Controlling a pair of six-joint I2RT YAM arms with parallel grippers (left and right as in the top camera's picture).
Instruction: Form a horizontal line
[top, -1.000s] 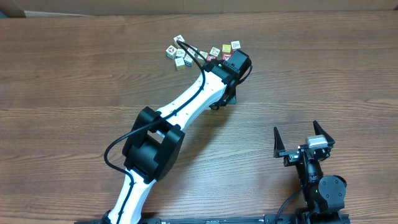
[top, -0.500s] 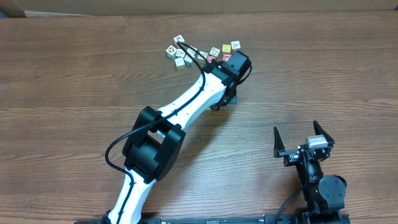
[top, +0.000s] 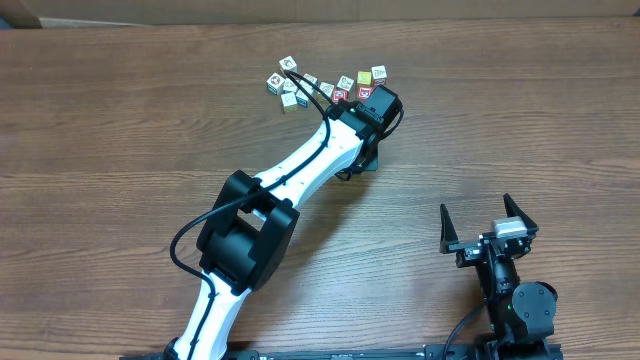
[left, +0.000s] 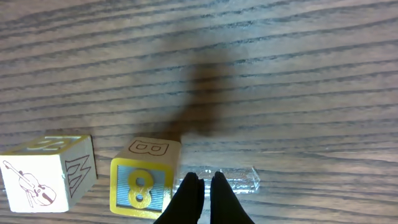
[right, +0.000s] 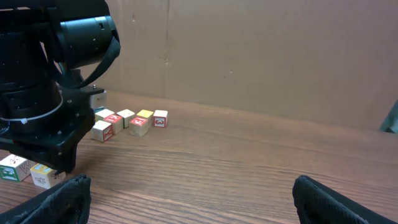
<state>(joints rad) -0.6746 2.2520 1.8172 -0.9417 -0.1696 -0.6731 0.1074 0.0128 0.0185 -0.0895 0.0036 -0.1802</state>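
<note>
Of the horizontal line, two cubes show in the left wrist view, side by side with a small gap: a white violin cube (left: 46, 177) and a yellow-framed cube (left: 144, 182) marked 8. The right wrist view shows them as a white-green cube (right: 12, 168) and a pale yellow cube (right: 42, 176). Overhead, the left arm (top: 320, 150) hides them. My left gripper (left: 202, 185) is shut and empty, its tips low at the table just right of the 8 cube. My right gripper (top: 485, 222) stands open and empty near the front right edge.
A loose cluster of small picture cubes (top: 320, 85) lies beyond the left wrist, also seen as a cube cluster (right: 130, 121) in the right wrist view. A small clear plastic piece (left: 239, 177) lies on the wood by the left fingertips. A cardboard wall (right: 249, 56) backs the table.
</note>
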